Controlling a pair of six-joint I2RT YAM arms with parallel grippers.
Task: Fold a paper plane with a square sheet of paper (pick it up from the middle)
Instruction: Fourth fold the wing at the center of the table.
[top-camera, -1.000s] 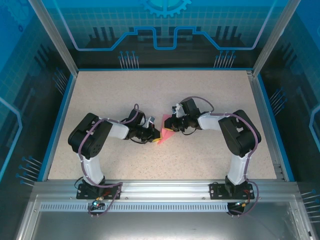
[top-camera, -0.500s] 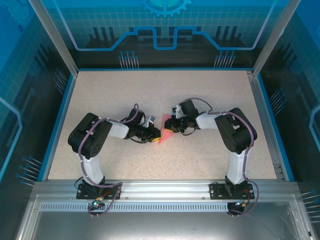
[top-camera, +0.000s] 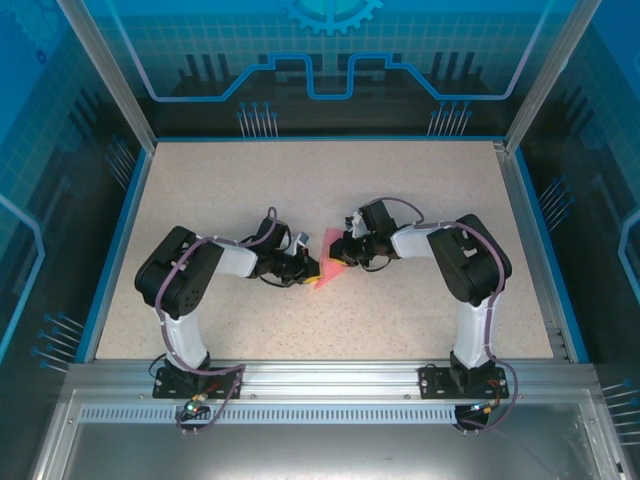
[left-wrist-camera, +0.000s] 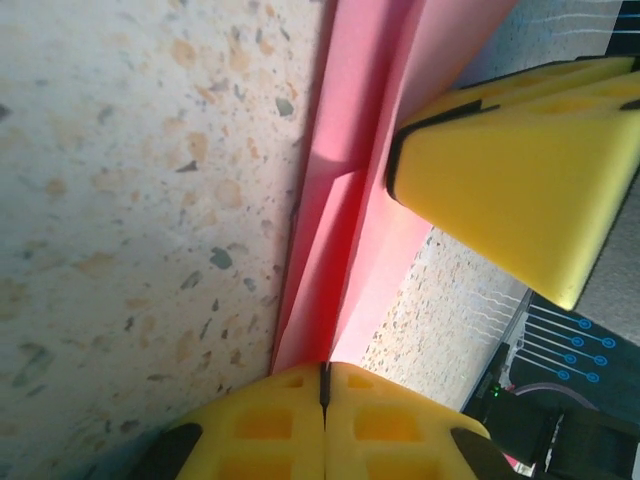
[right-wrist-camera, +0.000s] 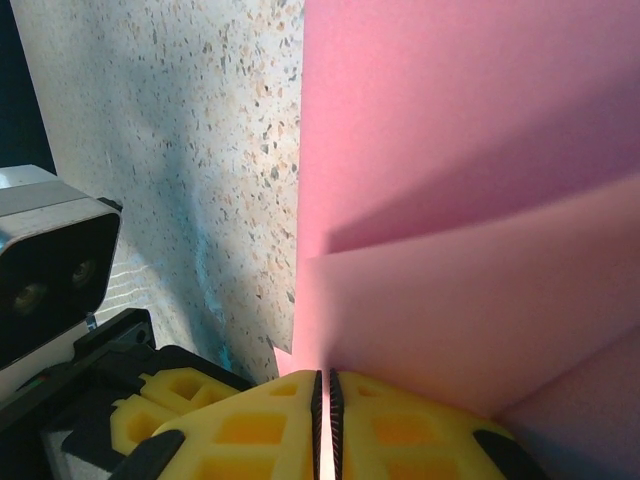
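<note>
**Change from one second earlier.** Your right arm's elbow has swung a little to the left. Both hands and the pink paper have kept their places.

**Top view.** Your left hand (top-camera: 309, 268) and right hand (top-camera: 338, 252) meet tip to tip near the middle of the speckled tabletop (top-camera: 420, 190). The partly folded pink paper (top-camera: 327, 274) sits between them.

**Left wrist view.** The left hand (left-wrist-camera: 323, 372) is closed, its two yellow fingers pressed flat together at the bottom edge, with the paper's creased end pinched in the seam. The paper (left-wrist-camera: 340, 200) runs upward as a narrow folded strip, with tabletop (left-wrist-camera: 150, 200) on its left. The right hand's yellow fingers (left-wrist-camera: 520, 180) touch the strip at upper right.

**Right wrist view.** The right hand (right-wrist-camera: 322, 378) is closed to a thin slit at the paper's lower edge. Overlapping pink layers (right-wrist-camera: 450, 200) spread up and to the right. The tabletop (right-wrist-camera: 200, 150) lies to the left, and a white camera housing (right-wrist-camera: 50, 260) sits at the left edge.
</note>
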